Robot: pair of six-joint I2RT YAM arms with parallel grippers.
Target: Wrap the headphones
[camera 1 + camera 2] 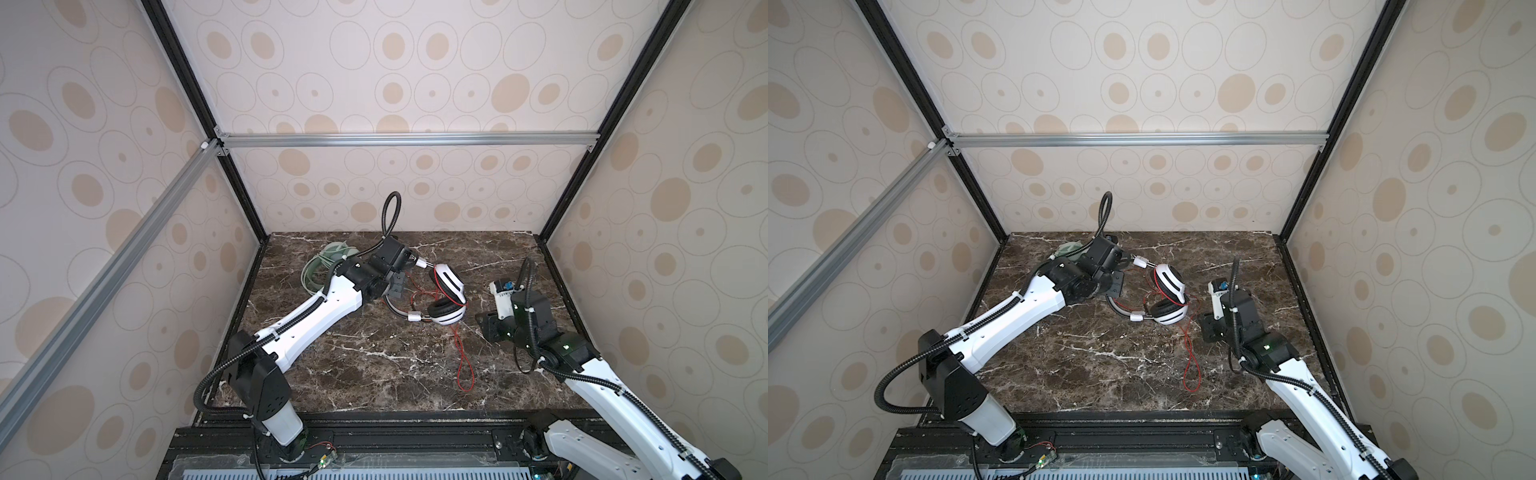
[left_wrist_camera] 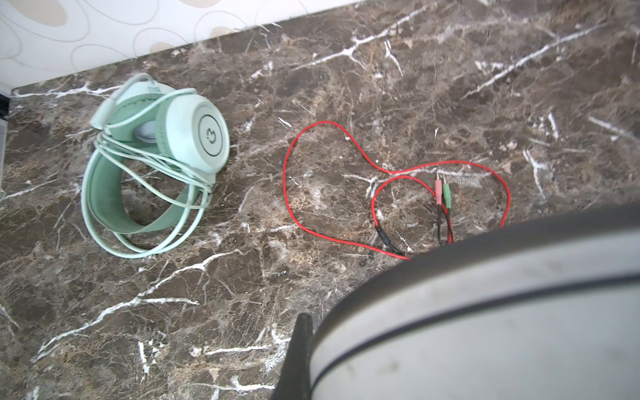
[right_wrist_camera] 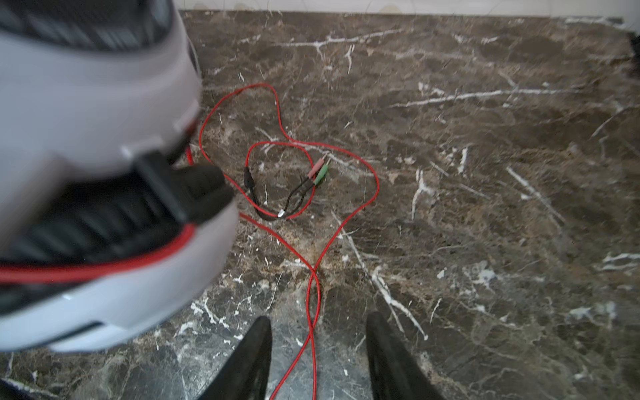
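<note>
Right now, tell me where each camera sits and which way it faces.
Top views: high at the front, looking down and back over the marble table; left arm and right arm show, left gripper shut on the white-and-black headphones.
Left wrist: on the left arm, facing down at the mint green headphones and red cable; one finger shows beside the grey headband.
Right wrist: on the right arm, facing low across the table; right gripper open and empty.
Shared: both wrist views show the pink and green plugs.

You have a smooth marble-look tabletop (image 1: 374,365), glossy plastic white-and-black headphones (image 1: 451,286) and matt plastic mint green headphones (image 2: 187,135).
</note>
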